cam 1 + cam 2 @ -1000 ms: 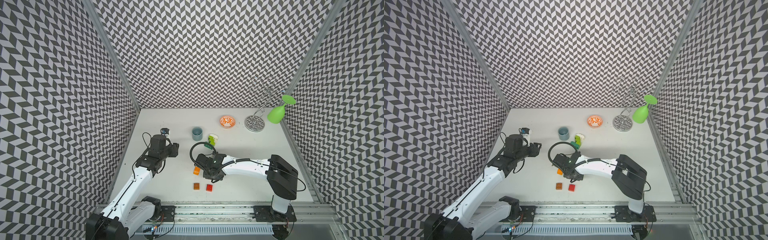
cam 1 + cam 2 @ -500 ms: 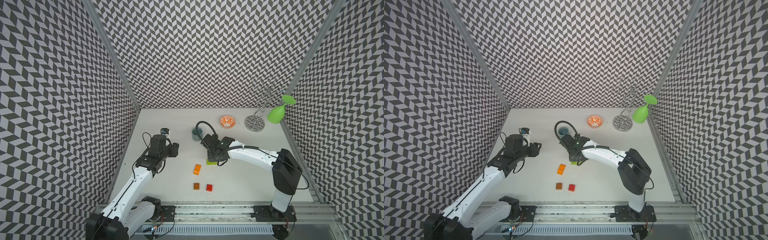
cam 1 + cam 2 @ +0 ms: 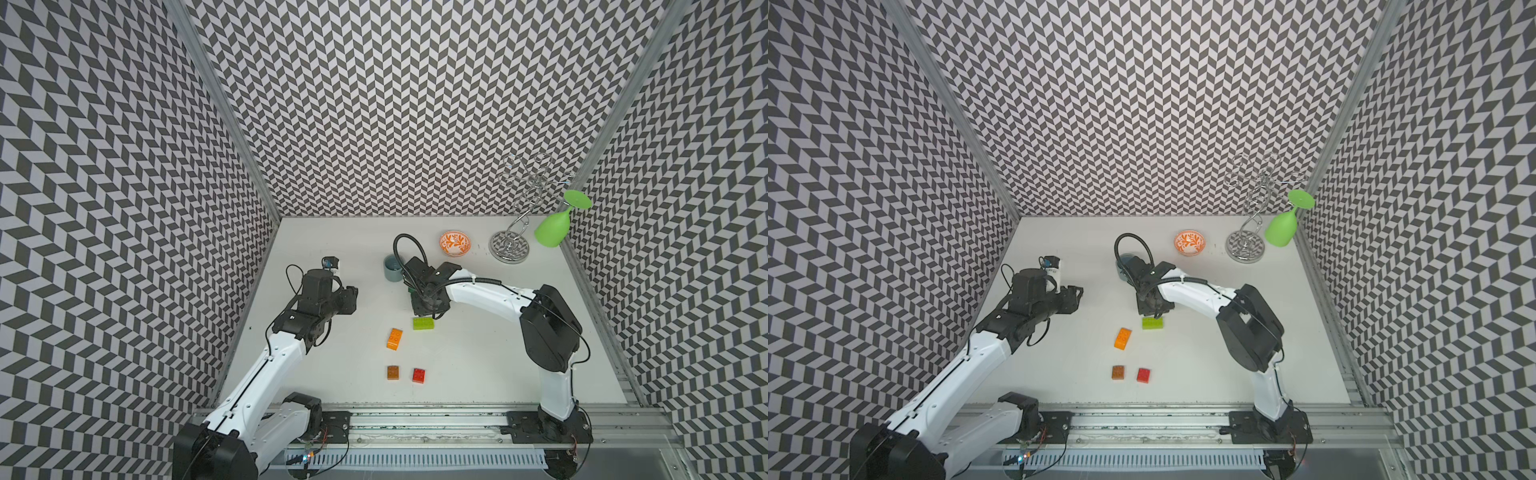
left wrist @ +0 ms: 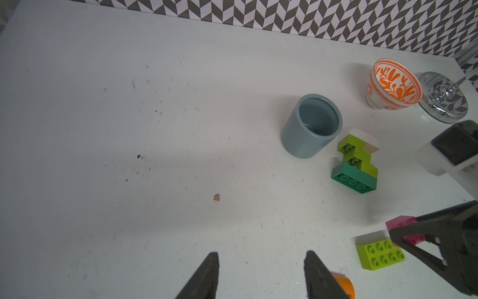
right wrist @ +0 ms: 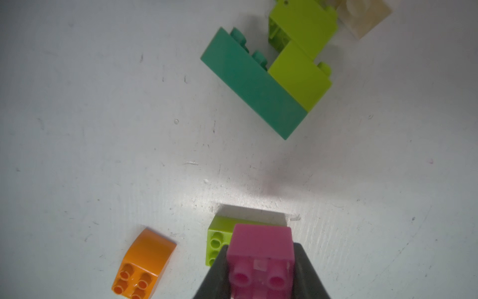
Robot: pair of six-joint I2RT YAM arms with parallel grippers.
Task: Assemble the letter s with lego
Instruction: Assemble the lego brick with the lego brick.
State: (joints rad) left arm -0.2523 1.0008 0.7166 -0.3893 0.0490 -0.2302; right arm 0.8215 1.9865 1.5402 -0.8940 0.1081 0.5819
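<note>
My right gripper [image 5: 260, 261] is shut on a pink brick [image 5: 261, 243], held just above an oblong lime green brick [image 5: 219, 233] lying on the table. An orange brick [image 5: 144, 261] lies beside them. Farther back stands a joined piece of dark green, lime and white bricks [image 5: 253, 85]. In both top views the lime brick [image 3: 423, 323] [image 3: 1153, 323], orange brick [image 3: 394, 338], brown brick [image 3: 393, 372] and red brick [image 3: 419, 375] lie apart in front of the right gripper [image 3: 428, 309]. My left gripper [image 4: 261, 259] hangs open over bare table, holding nothing.
A grey-blue cup [image 3: 392, 268] stands just behind the right wrist. An orange-patterned bowl [image 3: 455, 243], a chrome rack [image 3: 510, 249] and a green glass [image 3: 552, 230] sit at the back right. Patterned walls close three sides.
The right arm has swung from beside the orange brick toward the back and now hovers over the lime brick with the pink brick. The left arm has stayed still.
</note>
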